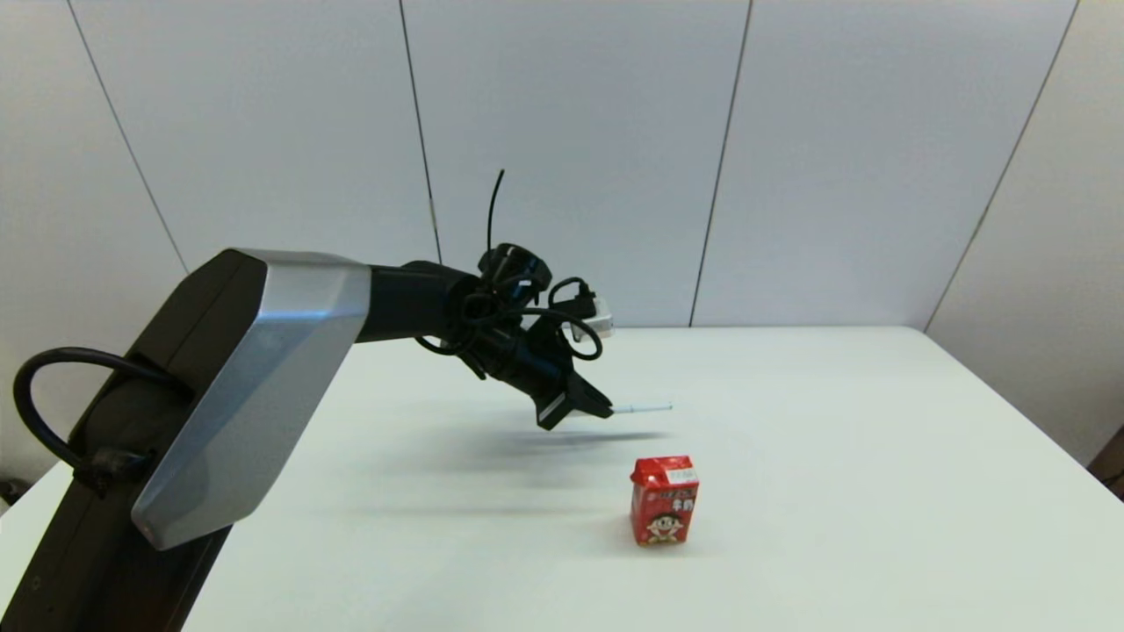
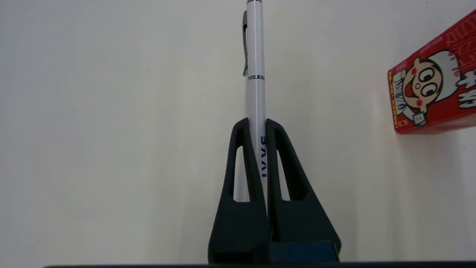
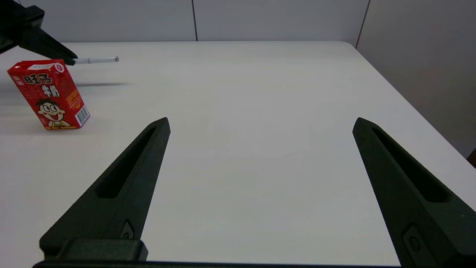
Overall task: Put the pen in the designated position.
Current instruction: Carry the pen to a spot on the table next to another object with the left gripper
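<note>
The pen [image 2: 256,74] is being held up in the air over the table [image 1: 834,491], not touching it — its thin shadow is being cast on the white top right below. It's being kept roughly level, with the clip end sticking out past the fingertips toward the robot's right. Blue print on the barrel is being half hidden between the fingers [image 2: 288,175], so it can't be read properly.

The left gripper [image 1: 606,410] is being clamped tight on the pen, with both black fingers pressed against the barrel from either side. The left arm is being stretched out from the near left corner toward the middle of the table.

The carton [image 1: 664,500] is being left standing upright on the table, nearer the robot than the pen and slightly to the right of the gripper, well apart from both. Cartoon face is being shown toward the robot.

The right gripper [image 3: 260,126] is being parked low over the right side of the table, fingers spread wide with nothing between them. From its wrist view, the pen tip [image 3: 97,60] is being seen just beyond the carton's top edge.
</note>
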`<state>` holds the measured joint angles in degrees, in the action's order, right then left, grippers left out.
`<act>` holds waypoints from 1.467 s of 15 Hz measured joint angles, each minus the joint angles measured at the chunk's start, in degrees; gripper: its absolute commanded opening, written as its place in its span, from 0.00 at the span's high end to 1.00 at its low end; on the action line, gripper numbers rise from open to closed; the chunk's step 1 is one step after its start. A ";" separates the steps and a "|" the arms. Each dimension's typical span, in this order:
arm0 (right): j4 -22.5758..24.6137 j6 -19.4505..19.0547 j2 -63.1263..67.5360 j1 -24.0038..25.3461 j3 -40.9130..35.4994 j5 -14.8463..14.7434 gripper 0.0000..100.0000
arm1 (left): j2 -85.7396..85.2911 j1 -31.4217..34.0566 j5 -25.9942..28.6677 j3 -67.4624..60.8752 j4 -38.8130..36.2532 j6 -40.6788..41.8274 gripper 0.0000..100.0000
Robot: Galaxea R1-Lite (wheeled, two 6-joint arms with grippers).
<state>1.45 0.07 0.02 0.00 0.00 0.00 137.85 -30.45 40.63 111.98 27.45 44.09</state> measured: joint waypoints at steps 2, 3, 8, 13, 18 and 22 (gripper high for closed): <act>0.00 0.02 0.00 0.00 0.00 0.00 0.00 | 0.79 -0.37 0.00 0.00 0.00 -0.02 1.00; 0.00 0.00 0.00 0.00 0.00 0.00 0.00 | 1.10 -0.48 -0.04 0.00 0.00 0.06 1.00; 0.00 0.00 0.00 0.00 0.00 0.00 0.00 | 2.19 -0.57 -0.26 -0.33 -0.01 0.09 1.00; 0.00 0.02 0.00 0.00 0.00 0.00 0.00 | 3.58 -0.59 -0.26 -0.33 -0.06 0.37 1.00; 0.00 0.02 0.00 0.00 0.00 0.00 0.00 | 4.10 -0.63 -0.20 -0.24 -0.20 0.37 1.00; 0.00 0.00 0.00 0.00 0.00 0.00 0.00 | 4.33 -0.59 -0.17 -0.24 -0.20 0.39 0.00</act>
<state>1.45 0.07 0.02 0.00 0.00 0.00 142.18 -31.04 40.46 111.74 27.26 44.48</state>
